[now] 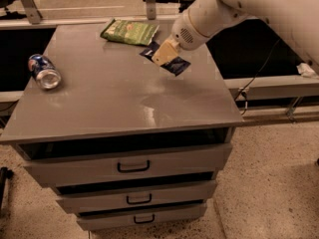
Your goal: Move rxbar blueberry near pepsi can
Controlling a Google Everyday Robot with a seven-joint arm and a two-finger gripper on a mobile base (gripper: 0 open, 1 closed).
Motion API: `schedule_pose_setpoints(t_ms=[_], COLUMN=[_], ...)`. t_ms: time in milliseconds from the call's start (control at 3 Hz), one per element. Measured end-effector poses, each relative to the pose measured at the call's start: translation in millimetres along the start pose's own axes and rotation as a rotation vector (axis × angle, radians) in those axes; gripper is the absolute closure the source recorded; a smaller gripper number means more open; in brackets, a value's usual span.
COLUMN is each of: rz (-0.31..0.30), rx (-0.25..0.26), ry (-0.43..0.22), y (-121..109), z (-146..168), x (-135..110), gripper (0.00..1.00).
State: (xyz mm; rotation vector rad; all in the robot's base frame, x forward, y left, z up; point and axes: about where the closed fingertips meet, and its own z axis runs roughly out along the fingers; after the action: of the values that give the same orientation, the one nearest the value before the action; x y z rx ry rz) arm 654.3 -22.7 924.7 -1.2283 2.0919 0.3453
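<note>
The rxbar blueberry, a flat dark navy wrapper, is at the back right of the grey cabinet top. My gripper, with tan fingers, is shut on the bar's middle, and the bar's ends stick out on both sides of it. The bar seems to be held well above the surface. The pepsi can, blue with a silver top, lies on its side near the left edge, far to the left of the gripper.
A green snack bag lies at the back of the top, just behind and left of the gripper. The cabinet has three drawers below. A cable hangs on the right side.
</note>
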Motion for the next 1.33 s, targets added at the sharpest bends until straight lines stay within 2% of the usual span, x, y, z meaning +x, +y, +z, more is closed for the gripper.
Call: schedule_pose_setpoints(t_ms=[333,667,1333], rz=[-0.091,-0.154,-0.202], rx=[-0.056,-0.106,-0.167], ry=[-0.017,-0.008,-0.014], y=[21.0,44.4,67.5], z=[27.1,58.2,111.9], x=[-35.1,-54.3,-75.8], gripper=[1.0,1.0,1.0])
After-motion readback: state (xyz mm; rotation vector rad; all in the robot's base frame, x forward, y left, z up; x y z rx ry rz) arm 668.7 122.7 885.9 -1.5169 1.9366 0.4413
